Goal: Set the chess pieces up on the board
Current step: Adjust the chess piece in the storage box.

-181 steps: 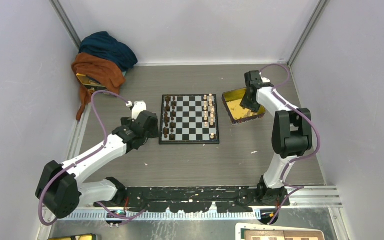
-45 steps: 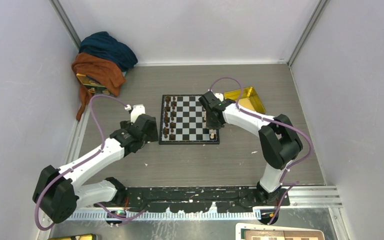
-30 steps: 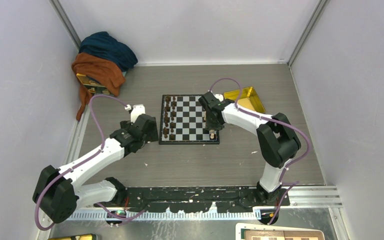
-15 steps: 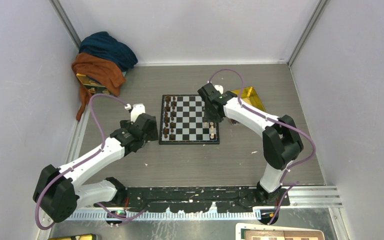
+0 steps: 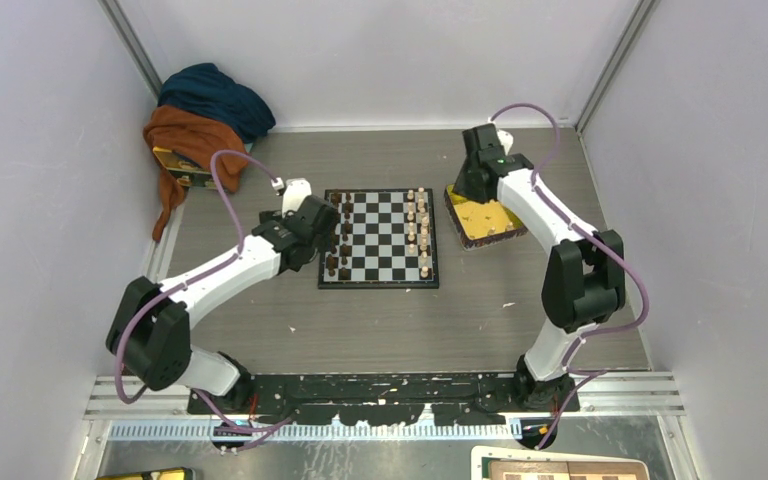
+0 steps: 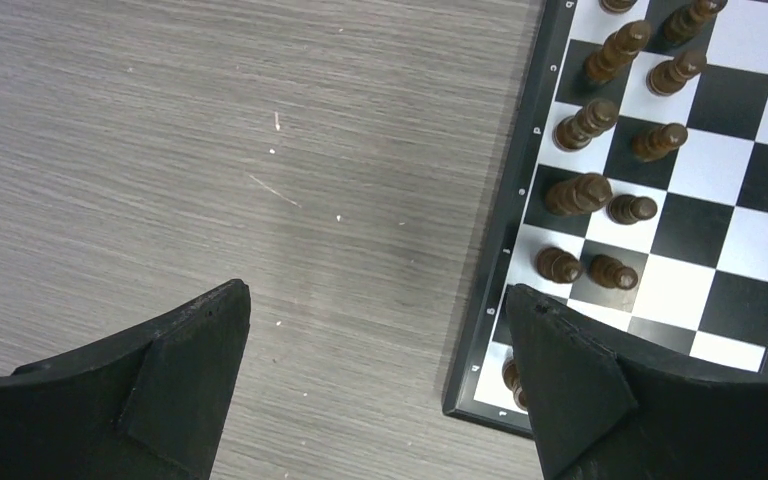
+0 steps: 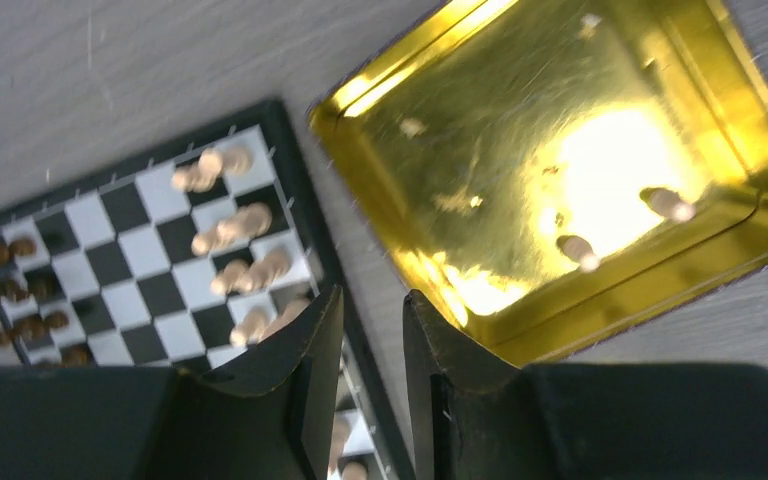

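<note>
The board (image 5: 378,238) lies mid-table. Dark brown pieces fill its left columns and light-tan chess pieces (image 5: 418,225) stand in its right columns. My left gripper (image 5: 328,230) hangs over the board's left edge, wide open and empty. In the left wrist view (image 6: 375,320) the board's border (image 6: 500,270) and the dark pieces (image 6: 600,195) show. My right gripper (image 5: 457,197) hovers at the yellow tray's left edge. Its jaws (image 7: 372,340) stand a narrow gap apart with nothing between them. Two light-tan pieces (image 7: 668,204) lie in the tray (image 7: 380,90). Others stand on the board (image 7: 230,228).
The yellow tray (image 5: 482,220) sits right of the board. A heap of blue and orange cloth (image 5: 205,120) lies over a box in the back left corner. Pale walls close in three sides. A black rail (image 5: 380,385) runs along the near edge.
My right gripper has left the board's right columns and swung back to the yellow tray. My left arm has reached forward to the board's left edge.
</note>
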`<act>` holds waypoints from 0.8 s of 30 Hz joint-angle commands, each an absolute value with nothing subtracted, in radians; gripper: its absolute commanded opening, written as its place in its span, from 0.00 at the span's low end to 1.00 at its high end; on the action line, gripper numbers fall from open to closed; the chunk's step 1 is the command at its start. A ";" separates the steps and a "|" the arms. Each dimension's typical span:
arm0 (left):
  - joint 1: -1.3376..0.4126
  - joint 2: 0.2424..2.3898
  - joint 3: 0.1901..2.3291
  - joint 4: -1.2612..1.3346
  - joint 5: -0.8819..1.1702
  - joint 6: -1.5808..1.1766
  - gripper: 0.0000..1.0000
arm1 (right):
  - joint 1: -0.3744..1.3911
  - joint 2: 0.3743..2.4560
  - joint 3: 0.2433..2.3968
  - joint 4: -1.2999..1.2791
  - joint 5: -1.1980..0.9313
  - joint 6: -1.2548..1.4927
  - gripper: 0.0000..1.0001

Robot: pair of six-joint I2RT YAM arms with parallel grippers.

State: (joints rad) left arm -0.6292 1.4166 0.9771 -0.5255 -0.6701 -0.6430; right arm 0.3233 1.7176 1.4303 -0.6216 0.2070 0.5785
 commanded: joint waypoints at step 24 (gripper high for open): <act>-0.634 1.612 1.062 -0.451 -0.697 -0.718 1.00 | 0.219 1.817 1.387 -0.550 0.065 0.444 0.34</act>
